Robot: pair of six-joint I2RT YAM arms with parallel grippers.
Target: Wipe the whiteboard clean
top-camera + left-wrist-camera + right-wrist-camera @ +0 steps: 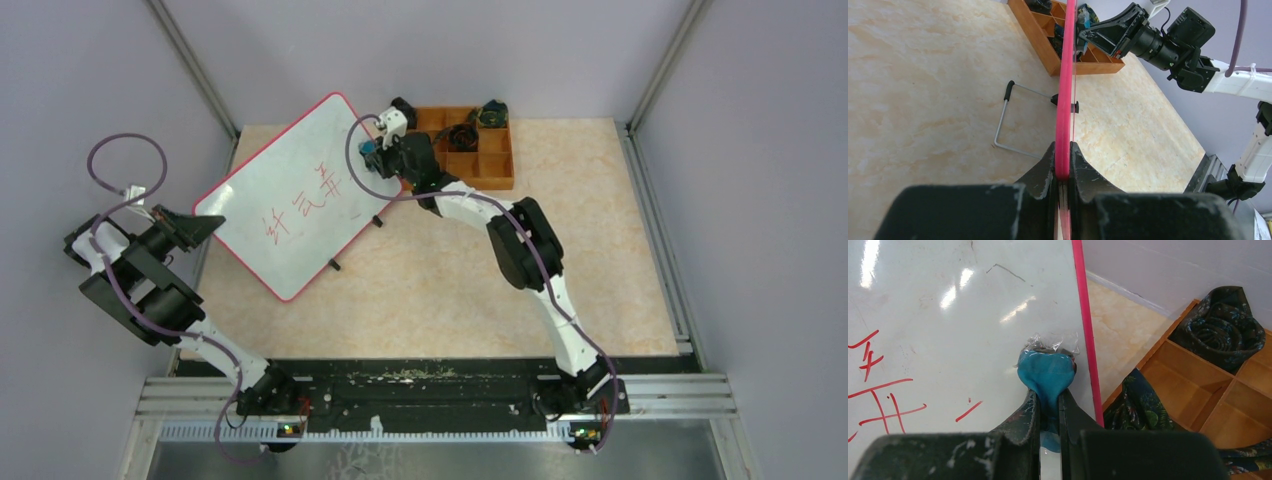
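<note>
The whiteboard [290, 195] is white with a thin red rim and red handwriting [300, 205]. It stands tilted at the table's back left. My left gripper [205, 227] is shut on its red rim [1064, 125] at the near left corner, seen edge-on in the left wrist view. My right gripper [372, 155] is shut on a blue eraser pad [1045, 375] in clear wrap. The pad presses on the board's white face [948, 340] near its right rim, to the right of the red strokes [883, 395].
A brown wooden compartment tray [495, 165] with dark patterned cloths [1220, 335] stands just right of the board at the back. The board's wire stand [1008, 122] with black feet rests on the beige tabletop [450, 290]. Pale lavender walls close in on both sides.
</note>
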